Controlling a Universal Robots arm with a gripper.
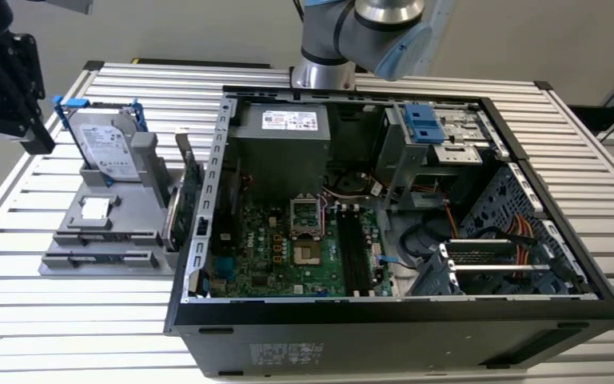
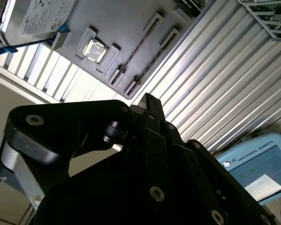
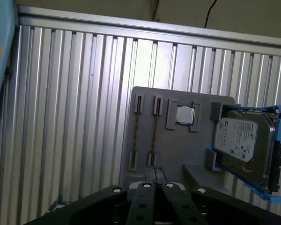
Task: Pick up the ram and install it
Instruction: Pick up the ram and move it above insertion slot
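Observation:
My black gripper (image 1: 32, 140) hangs high at the exterior view's left, above the grey fixture (image 1: 125, 220). Its fingers (image 3: 149, 180) are pressed together and hold nothing in the first wrist view; the tip (image 2: 147, 101) also looks shut in the second wrist view. Below it, a thin brownish strip, apparently the ram (image 3: 136, 133) on edge, runs between two end holders of the fixture. A second strip (image 3: 153, 133) lies parallel beside it. The same strip (image 2: 138, 47) appears in the second wrist view. The dark memory slots (image 1: 347, 250) on the motherboard run lengthwise.
The open computer case (image 1: 392, 312) lies in the middle of the slatted metal table (image 1: 29, 320). A silver hard drive in a blue frame (image 1: 109, 144) and a processor chip (image 1: 93, 210) sit on the fixture, with a green expansion card (image 1: 182, 208) upright at its right side.

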